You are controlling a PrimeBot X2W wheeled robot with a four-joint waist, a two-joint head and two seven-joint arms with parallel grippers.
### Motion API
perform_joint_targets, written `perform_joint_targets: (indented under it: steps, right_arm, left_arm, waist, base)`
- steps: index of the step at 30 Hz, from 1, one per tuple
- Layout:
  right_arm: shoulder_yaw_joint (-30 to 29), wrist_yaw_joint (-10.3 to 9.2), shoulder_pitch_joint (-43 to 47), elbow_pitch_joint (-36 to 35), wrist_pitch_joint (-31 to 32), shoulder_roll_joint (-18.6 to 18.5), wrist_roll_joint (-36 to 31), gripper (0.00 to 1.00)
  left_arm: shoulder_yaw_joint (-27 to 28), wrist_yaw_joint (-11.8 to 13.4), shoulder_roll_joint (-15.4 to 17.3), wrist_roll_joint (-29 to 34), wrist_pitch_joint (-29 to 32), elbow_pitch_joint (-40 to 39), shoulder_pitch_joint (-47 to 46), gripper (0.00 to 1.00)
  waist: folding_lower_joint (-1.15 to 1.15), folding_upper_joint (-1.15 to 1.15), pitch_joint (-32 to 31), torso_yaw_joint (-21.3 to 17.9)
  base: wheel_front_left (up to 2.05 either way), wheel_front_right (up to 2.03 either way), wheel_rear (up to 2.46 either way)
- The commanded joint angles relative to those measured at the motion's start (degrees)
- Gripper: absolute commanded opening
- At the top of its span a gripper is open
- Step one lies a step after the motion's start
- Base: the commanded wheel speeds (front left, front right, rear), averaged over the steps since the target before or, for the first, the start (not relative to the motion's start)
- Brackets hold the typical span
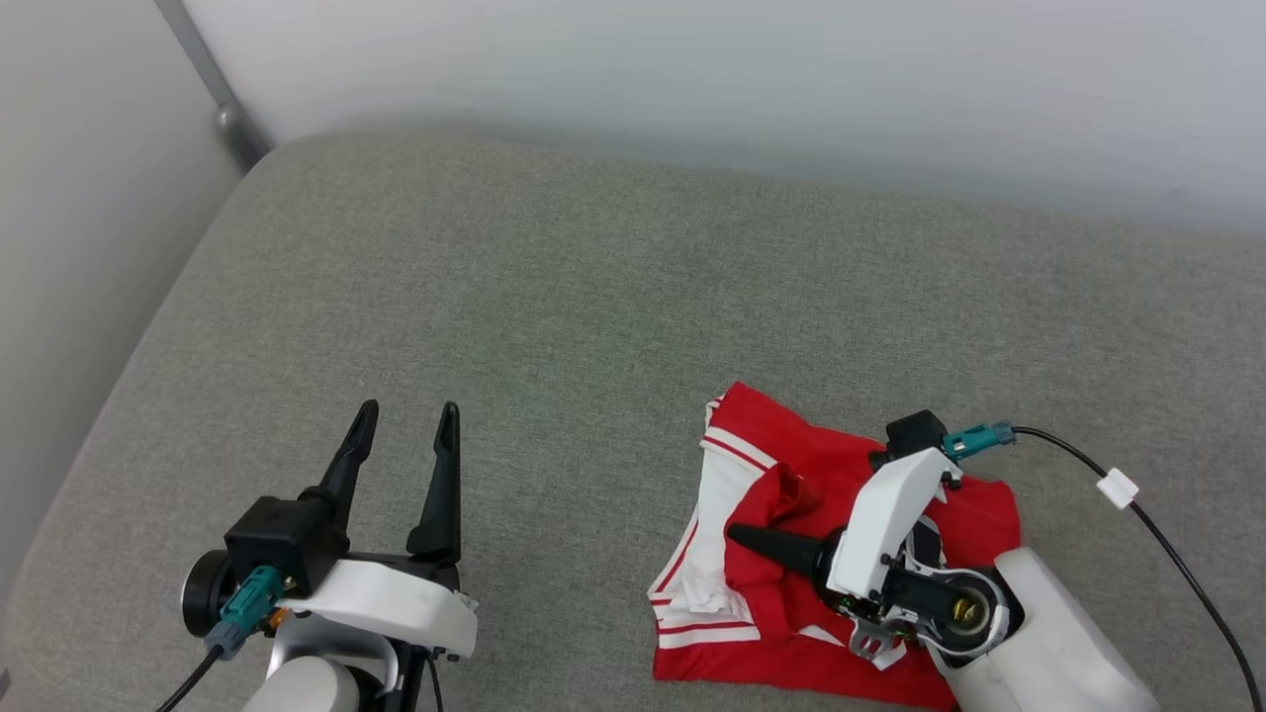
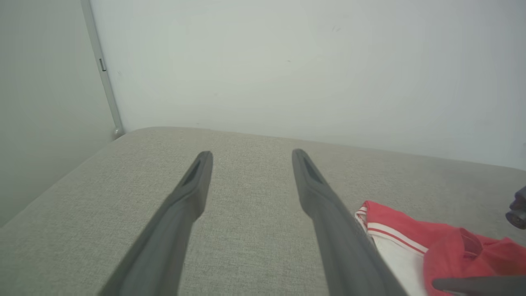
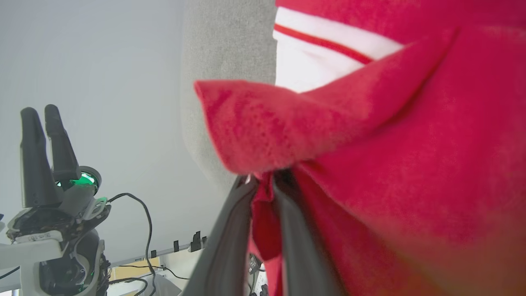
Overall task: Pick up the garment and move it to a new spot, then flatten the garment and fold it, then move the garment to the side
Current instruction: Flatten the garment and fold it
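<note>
At the near right of the grey cushion (image 1: 593, 297), the crumpled red-and-white garment (image 1: 781, 435) lies bunched, one red fold pinched between the nearly closed fingers of the right claw (image 3: 265, 181), while the left claw (image 1: 408, 410) hovers well apart, fingers spread, holding nothing.

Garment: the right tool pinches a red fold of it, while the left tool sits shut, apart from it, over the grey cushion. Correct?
Not shut: the left tool is open, fingers spread, as the left wrist view shows. The right tool does pinch a red fold of the garment; the left is apart, over the grey cushion.
</note>
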Motion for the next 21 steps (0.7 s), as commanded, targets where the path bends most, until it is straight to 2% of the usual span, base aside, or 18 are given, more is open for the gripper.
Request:
perform_joint_targets:
  steps: [1,5,12,16,21]
  right_arm:
    - [1.8,-0.03,-1.7,1.2,-1.9,0.1,0.2,1.0]
    - [4.7,-0.03,-4.1,0.6,-3.8,0.1,-1.0,1.0]
    - [8.8,-0.03,-5.2,-6.6,-6.6,-4.4,-6.6,1.0]
    - [10.3,-0.03,-3.9,-11.3,-13.6,-10.1,-16.6,1.0]
    - [4.6,-0.03,-0.1,-14.0,-22.9,-14.6,-28.8,1.0]
  left_arm:
    - [0.1,-0.4,-0.6,0.0,-0.4,0.5,-0.5,1.0]
    - [0.6,-0.8,-0.9,0.2,-0.6,1.4,-0.1,1.0]
    - [1.2,-1.2,-0.8,0.6,-0.7,2.1,0.4,1.0]
    - [1.6,-1.0,-0.5,0.7,-0.8,2.5,1.4,1.0]
    - [2.2,-0.4,-0.2,1.0,-0.8,2.6,2.4,1.0]
  waist:
    - [0.0,0.0,0.4,0.2]
    - [0.0,0.0,0.0,-0.7]
    - [0.0,0.0,-1.4,-2.8]
    - [0.0,0.0,-2.6,-4.6]
    - [0.0,0.0,-3.9,-6.9]
  base:
    - [0.0,0.0,0.0]
    - [0.0,0.0,0.0]
    - [0.0,0.0,0.0]
    - [0.0,0.0,0.0]
    - [0.0,0.0,0.0]
